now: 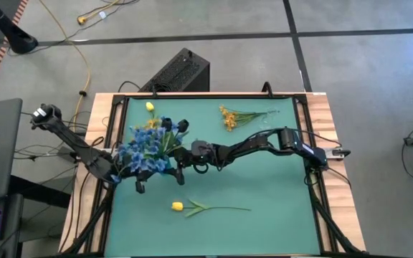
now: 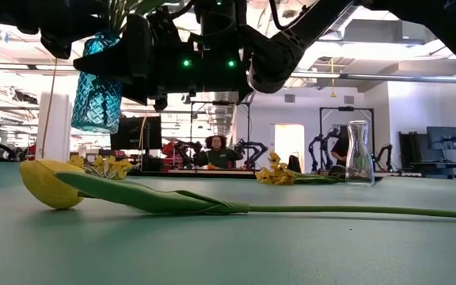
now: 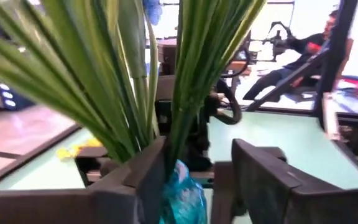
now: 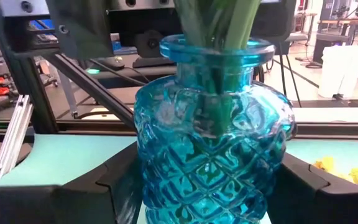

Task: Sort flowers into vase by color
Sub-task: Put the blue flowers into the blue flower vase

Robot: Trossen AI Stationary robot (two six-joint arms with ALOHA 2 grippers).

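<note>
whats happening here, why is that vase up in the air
The right tool holds a blue textured glass vase around its body, lifted clear of the green table. The left tool is opening around the green stems of the blue flowers standing in the vase. A yellow tulip lies on the table nearer the front, a yellow-orange sprig lies towards the back, and a clear glass carafe stands empty.

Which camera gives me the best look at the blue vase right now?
The right wrist view: the blue vase fills it, stems in its neck, between the right tool fingers. The low view shows it lifted off the table, the left wrist view only a sliver, and the high view hides it under blue blossoms.
</note>
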